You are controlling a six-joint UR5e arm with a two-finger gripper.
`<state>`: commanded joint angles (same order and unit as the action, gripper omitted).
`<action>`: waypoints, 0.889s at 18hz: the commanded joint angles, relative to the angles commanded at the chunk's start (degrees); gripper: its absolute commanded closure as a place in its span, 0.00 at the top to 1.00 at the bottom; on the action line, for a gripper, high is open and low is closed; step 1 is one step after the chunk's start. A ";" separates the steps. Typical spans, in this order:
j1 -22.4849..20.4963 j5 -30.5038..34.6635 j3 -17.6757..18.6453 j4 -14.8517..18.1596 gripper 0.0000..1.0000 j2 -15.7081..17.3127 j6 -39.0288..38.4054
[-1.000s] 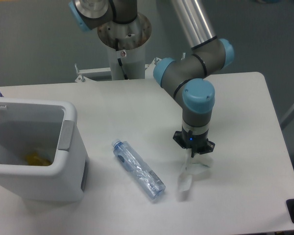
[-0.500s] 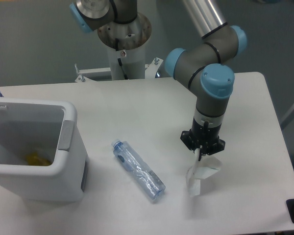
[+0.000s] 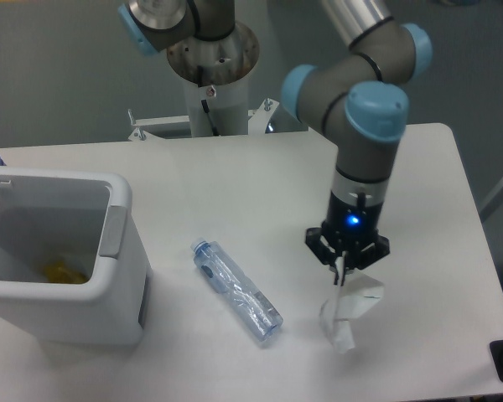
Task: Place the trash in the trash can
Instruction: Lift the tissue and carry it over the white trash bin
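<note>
End effector (image 3: 342, 273) clamped on white wrapper (image 3: 347, 311), print unreadable; label-less bottle (image 3: 236, 291) to its left on worktop (image 3: 235, 193).

I work in a robotics lab: my metal pedestal base (image 3: 211, 63) is bolted behind a plain white bench (image 3: 235, 193), grey wall behind

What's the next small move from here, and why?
Probably carry the wrapper left toward the trash can. The gripper is shut on its top edge and it hangs clear of the table, while the bottle lies between them.
</note>
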<state>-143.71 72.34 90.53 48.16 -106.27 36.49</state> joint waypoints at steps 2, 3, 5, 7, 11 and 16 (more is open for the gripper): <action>1.85 -1.14 0.35 0.17 0.00 2.11 -2.20; 3.07 -1.58 0.53 0.44 0.00 3.16 -2.91; 5.27 -2.02 0.79 0.53 0.00 4.92 -3.09; 7.99 -2.11 0.79 0.53 0.00 7.03 -3.09; 12.83 -2.11 0.97 0.53 0.00 10.99 -5.28; 18.19 -2.11 0.97 1.14 0.00 13.45 -7.04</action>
<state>-125.52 70.22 91.49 49.30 -92.82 29.45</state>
